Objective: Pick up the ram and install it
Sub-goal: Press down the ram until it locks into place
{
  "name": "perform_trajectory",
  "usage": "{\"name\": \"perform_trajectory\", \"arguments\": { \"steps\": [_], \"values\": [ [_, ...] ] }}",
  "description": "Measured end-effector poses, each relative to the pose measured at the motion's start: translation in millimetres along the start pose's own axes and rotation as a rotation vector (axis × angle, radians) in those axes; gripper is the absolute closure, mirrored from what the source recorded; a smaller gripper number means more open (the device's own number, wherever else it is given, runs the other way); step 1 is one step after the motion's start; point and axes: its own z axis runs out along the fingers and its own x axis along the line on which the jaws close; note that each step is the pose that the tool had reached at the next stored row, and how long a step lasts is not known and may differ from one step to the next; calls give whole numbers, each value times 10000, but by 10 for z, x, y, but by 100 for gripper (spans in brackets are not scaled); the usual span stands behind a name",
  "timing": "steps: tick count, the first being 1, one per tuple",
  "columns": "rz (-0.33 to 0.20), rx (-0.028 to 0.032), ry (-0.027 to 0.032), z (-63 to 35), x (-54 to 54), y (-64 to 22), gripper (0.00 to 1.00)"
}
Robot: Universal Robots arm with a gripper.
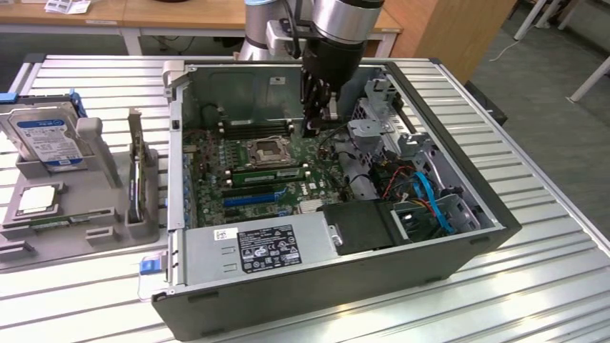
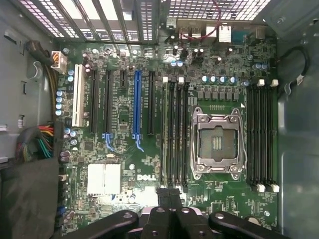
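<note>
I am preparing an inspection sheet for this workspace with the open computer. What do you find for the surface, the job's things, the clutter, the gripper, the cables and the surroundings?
Surface: slatted metal table, carrying an open computer case.
Job's things: memory stick stands in a slot beside the processor socket.
Clutter: grey tray at the exterior view's left, with a hard drive, a silver chip and an upright card.
Gripper: gripper shut, above the motherboard inside the case; holding nothing that shows.
Cables: blue flat cables inside the case; coloured wire bundle at the board's edge.
Surroundings: wooden desks behind the table.
</note>
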Motion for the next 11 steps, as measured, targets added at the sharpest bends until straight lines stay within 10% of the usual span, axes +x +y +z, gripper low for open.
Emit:
{"name": "perform_trajectory", "arguments": {
  "steps": [11],
  "values": [
    [0,0,0,97,12,-6,90]
  ]
}}
